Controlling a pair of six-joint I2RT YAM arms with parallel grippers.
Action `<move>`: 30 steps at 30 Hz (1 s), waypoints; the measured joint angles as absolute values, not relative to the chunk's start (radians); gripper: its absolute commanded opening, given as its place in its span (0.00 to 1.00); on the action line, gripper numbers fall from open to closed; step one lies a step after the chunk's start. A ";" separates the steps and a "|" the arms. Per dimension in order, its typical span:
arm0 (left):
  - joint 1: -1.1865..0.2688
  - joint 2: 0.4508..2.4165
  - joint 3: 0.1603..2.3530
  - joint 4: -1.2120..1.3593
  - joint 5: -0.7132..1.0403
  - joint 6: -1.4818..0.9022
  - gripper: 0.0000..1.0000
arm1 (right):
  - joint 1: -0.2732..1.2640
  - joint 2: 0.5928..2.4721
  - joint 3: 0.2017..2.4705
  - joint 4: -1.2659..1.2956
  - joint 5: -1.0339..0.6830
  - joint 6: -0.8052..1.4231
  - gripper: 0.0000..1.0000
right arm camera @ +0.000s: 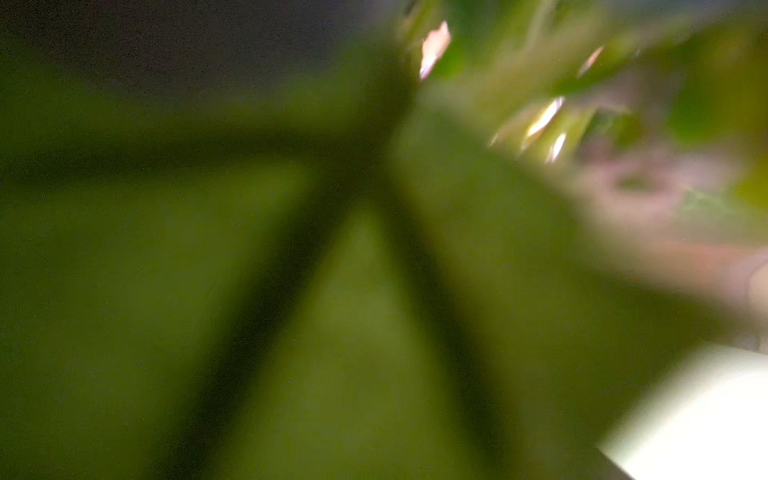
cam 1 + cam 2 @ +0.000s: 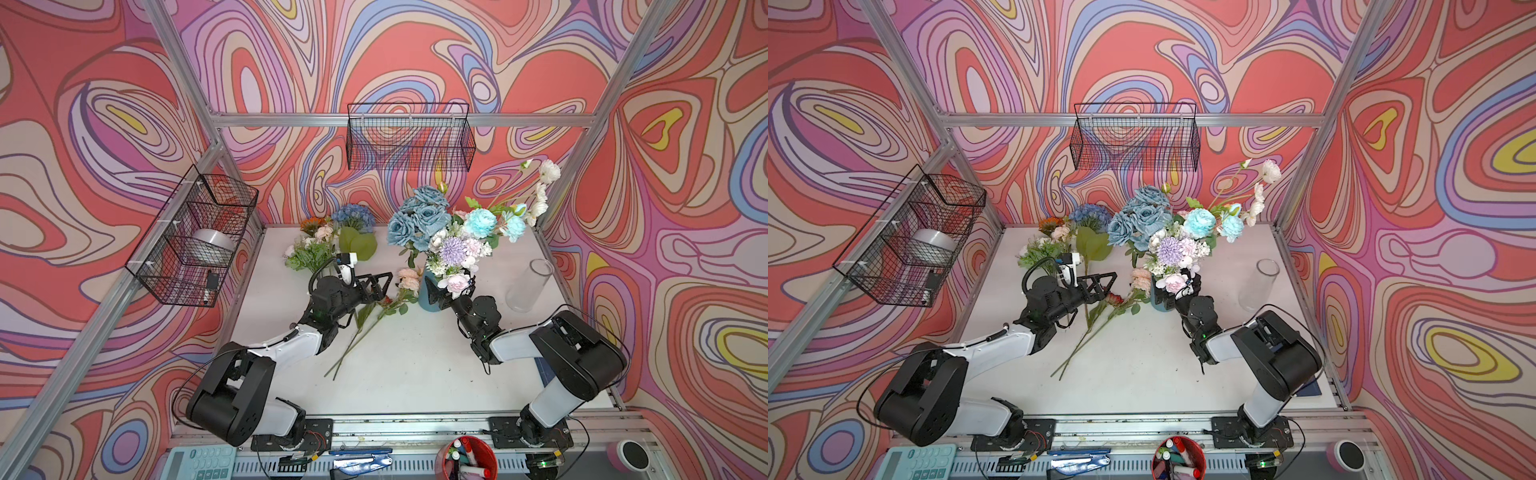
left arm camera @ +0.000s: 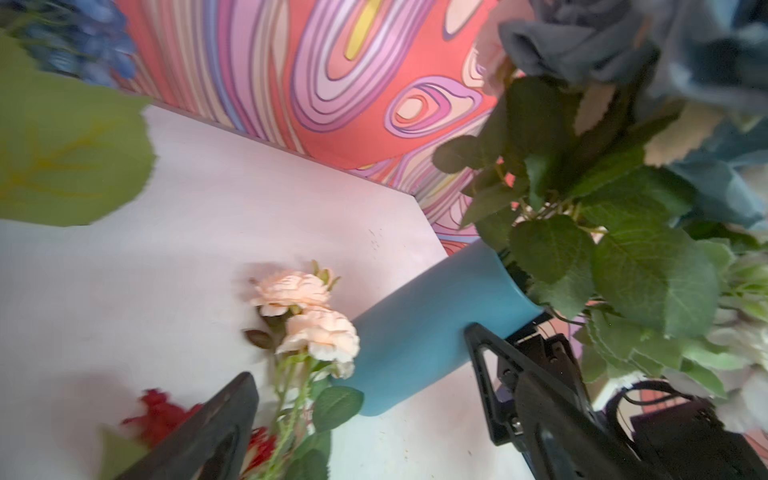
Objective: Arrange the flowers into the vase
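A blue vase (image 2: 424,305) (image 2: 1158,306) (image 3: 419,332) stands mid-table, full of flowers (image 2: 453,232) (image 2: 1167,237): teal-blue roses, lilac, pink and white blooms. My right gripper (image 2: 451,287) (image 2: 1177,289) sits at the vase's mouth under a pink bloom, jaws spread wide. Leaves blur the whole right wrist view, so any contact is hidden. Peach roses (image 2: 409,277) (image 3: 305,316) and a red daisy (image 2: 384,302) (image 3: 160,415) lie on the table left of the vase. My left gripper (image 2: 388,286) (image 2: 1106,284) (image 3: 359,365) hovers open over their stems, holding nothing.
More flowers lie in a pile (image 2: 320,245) at the back left, with a blue hydrangea (image 2: 353,216) and an orange sunflower (image 2: 311,224). An empty clear glass cylinder (image 2: 528,286) stands at the right. Wire baskets (image 2: 195,237) (image 2: 409,137) hang on the left and back walls.
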State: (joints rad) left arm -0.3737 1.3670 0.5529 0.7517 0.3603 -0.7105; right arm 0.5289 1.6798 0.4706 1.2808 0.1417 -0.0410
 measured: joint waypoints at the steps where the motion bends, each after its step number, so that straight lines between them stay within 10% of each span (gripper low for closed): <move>1: -0.360 1.347 0.543 0.732 0.345 -0.707 1.00 | 0.529 1.687 0.473 1.291 0.142 -0.041 0.98; 8: -0.347 1.156 0.534 0.496 0.254 -0.591 0.99 | 0.529 1.659 0.450 1.298 0.142 -0.031 0.98; 20: -0.347 1.048 0.530 0.070 0.166 -0.487 0.53 | 0.526 1.299 0.439 0.789 0.058 0.090 0.98; 30: -0.347 1.040 0.424 -0.002 0.086 -0.573 0.72 | 0.526 1.208 0.428 0.604 0.029 0.134 0.98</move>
State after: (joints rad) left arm -0.3470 1.0401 0.4236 -0.0021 0.0856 -0.5732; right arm 0.5259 1.2083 0.4278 0.6044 0.0292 0.1345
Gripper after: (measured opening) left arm 0.683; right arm 0.984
